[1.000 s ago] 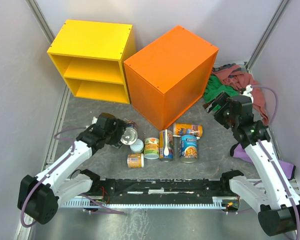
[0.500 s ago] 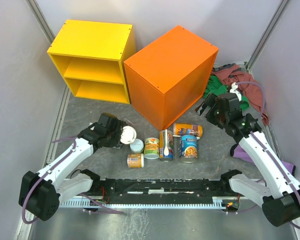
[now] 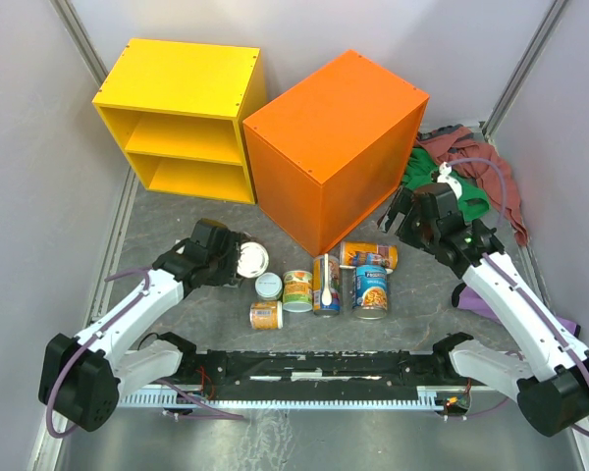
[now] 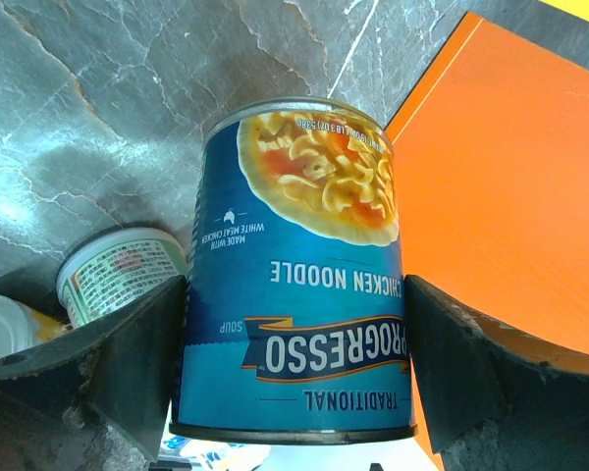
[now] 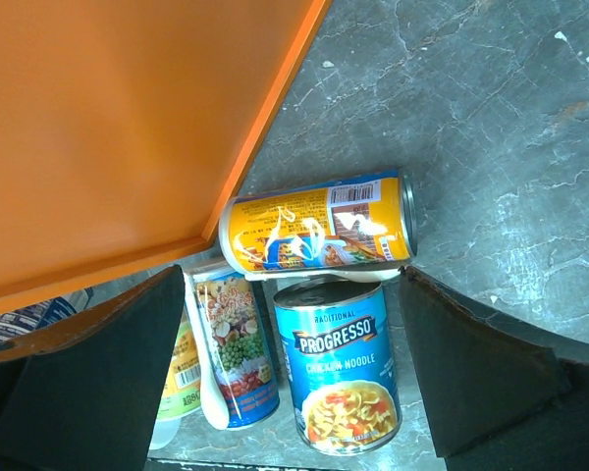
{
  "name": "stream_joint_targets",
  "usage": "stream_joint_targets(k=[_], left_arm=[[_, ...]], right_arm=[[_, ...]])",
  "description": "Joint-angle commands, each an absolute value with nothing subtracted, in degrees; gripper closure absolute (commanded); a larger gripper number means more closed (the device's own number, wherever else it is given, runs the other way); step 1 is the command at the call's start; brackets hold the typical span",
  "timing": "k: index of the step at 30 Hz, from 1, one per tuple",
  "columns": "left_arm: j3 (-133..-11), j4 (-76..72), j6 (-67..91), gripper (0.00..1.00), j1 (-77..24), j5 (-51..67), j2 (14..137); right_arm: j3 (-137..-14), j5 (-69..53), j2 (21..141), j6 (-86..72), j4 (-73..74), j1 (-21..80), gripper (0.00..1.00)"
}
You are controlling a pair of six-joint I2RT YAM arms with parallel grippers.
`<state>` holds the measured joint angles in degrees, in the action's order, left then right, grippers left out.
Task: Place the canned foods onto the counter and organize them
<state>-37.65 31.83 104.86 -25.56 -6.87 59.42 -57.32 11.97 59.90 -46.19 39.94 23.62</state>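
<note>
My left gripper (image 4: 294,365) is shut on a blue Progresso soup can (image 4: 296,245), tipped on its side; from above its silver end (image 3: 249,260) faces right. My right gripper (image 3: 404,218) hangs open above the cans beside the orange counter (image 3: 334,128). Below its jaws (image 5: 294,383) a yellow can (image 5: 319,231) lies flat, with a second blue Progresso can (image 5: 339,368) and a tall pea-label can (image 5: 231,348) also on their sides. A green-label can (image 3: 297,290), a small white-topped can (image 3: 268,286) and a short orange can (image 3: 266,315) stand further left. The counter's top is bare.
A yellow open-fronted shelf unit (image 3: 182,118) stands left of the counter. A heap of red and green cloth (image 3: 461,167) lies at the back right, a purple object (image 3: 471,294) under my right arm. Grey walls close in both sides.
My right gripper has moved slightly left and down. The left gripper keeps the blue can, hardly shifted.
</note>
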Motion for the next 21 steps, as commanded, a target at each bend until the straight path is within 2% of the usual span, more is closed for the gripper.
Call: stream_joint_targets(k=[1, 3, 5, 12, 21], left_arm=[[-38.65, 22.50, 107.80, 0.14, -24.74, -4.73, 58.19], [-38.06, 22.05, 108.08, 0.05, -24.57, -4.62, 57.94], [-37.53, 21.41, 108.07, 0.00, -24.27, -4.19, 57.99], [-35.31, 16.78, 107.52, 0.01, -23.44, -1.71, 59.26], [-34.40, 19.53, 106.58, 0.01, -23.39, -2.42, 56.70]], right_arm=[[-60.02, 13.62, 59.85, -44.79, 40.81, 24.48, 0.03], [-59.78, 13.62, 59.66, -44.54, 40.97, 24.70, 0.02], [-59.71, 13.62, 59.62, -44.24, 41.25, 25.08, 0.02], [-60.05, 13.70, 59.57, -42.69, 42.48, 25.62, 0.02], [-60.79, 14.42, 58.79, -40.46, 43.81, 27.08, 0.03]])
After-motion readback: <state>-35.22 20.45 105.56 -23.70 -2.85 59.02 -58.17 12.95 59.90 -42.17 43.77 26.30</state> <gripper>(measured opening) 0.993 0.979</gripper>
